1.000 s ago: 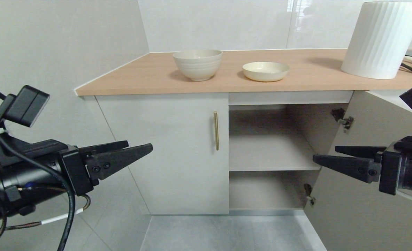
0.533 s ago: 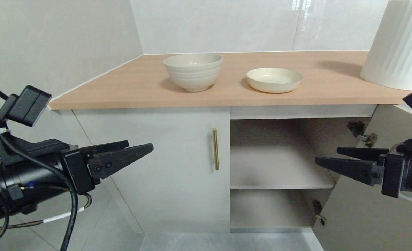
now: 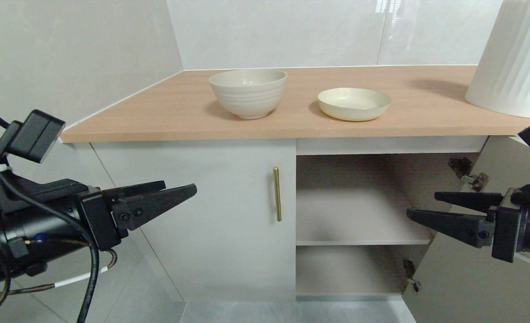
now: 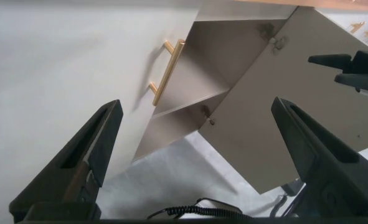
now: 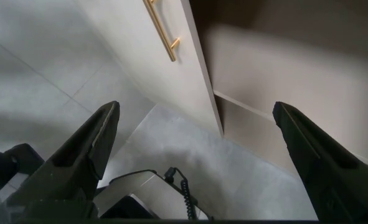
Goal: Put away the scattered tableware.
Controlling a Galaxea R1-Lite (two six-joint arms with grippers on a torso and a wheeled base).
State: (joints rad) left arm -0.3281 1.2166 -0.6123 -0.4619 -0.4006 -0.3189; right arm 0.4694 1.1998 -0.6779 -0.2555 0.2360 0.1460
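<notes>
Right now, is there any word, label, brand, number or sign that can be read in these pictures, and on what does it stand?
None can be read: no print or marking is visible on the bowl, the shallow dish, the white ribbed container, the closed cabinet door, its brass handle, the shelf in the open cabinet, the left gripper or the right gripper.
</notes>
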